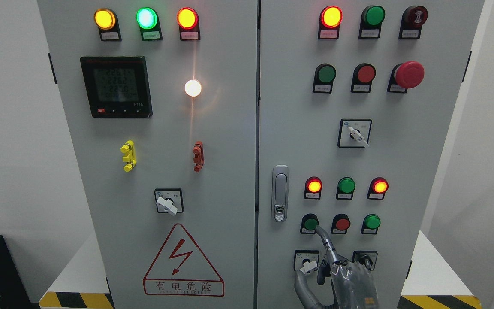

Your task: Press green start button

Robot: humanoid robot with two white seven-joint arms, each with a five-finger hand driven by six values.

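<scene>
Forefinger of the right hand (350,279) touches the green start button (310,223), other fingers curled; wrist cut off below.

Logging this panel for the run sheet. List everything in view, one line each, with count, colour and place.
cabinet: one, grey, two doors.
top lamps: three, amber, green, red, left door.
meter: one, black, left door.
white lamp: one, lit.
warning triangle: one, red, left door bottom.
emergency stop: one, red mushroom, right door.
door handle: one, silver.
green start button: one, lower right door, at the fingertip.
right hand: one, silver, index finger extended to the button.
</scene>
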